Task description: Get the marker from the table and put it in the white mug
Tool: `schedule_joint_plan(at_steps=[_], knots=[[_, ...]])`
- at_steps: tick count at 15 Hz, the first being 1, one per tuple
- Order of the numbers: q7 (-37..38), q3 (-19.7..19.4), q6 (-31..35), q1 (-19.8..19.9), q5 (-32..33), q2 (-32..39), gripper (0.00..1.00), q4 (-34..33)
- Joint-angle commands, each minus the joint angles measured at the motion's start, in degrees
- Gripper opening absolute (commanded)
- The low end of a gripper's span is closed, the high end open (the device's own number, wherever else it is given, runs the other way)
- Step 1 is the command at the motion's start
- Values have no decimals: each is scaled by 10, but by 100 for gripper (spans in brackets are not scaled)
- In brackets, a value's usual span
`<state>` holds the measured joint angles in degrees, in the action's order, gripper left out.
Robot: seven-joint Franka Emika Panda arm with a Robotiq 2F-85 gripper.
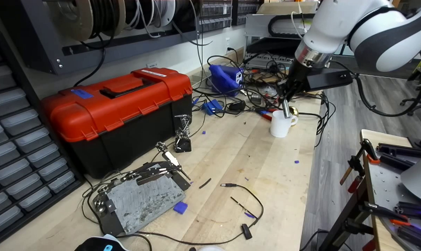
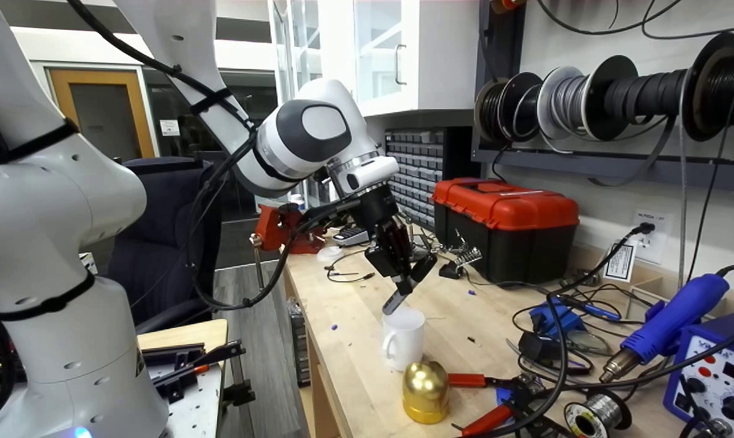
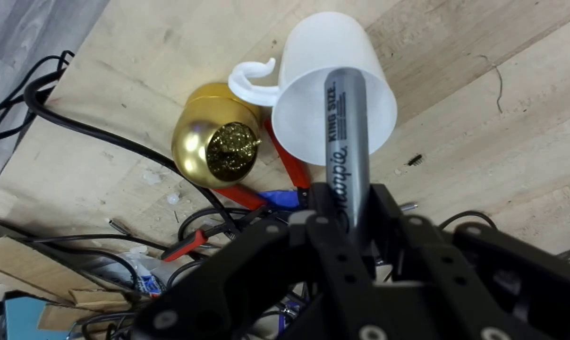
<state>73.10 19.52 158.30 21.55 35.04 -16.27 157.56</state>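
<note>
One marker (image 3: 347,146) in tool (image 3: 351,200); lettering (image 3: 340,177) legible wrist view only.

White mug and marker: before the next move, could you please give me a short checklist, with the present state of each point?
1. Gripper holding the marker: ok.
2. White mug upright on the table: ok.
3. Mug empty: cannot tell; the marker hides part of its inside.
4. Marker end clear of the mug's rim: cannot tell; they overlap in the wrist view.
5. Marker upright: not ok; it tilts.

The light-wood table (image 1: 283,174) carries the upright white mug (image 1: 279,126), a gold pot (image 2: 425,394), a red-lidded toolbox (image 1: 123,122) and cables (image 1: 246,231).
</note>
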Motion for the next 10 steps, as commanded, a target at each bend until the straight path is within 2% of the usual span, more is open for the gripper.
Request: schedule_joint_plan(at_steps=[1,6,10], knots=[[72,30,-24,22,35,-21,4,7],[45,2,-37,19,7,-8,4,-5],[41,-13,-37,20,10,-4,4,-13]])
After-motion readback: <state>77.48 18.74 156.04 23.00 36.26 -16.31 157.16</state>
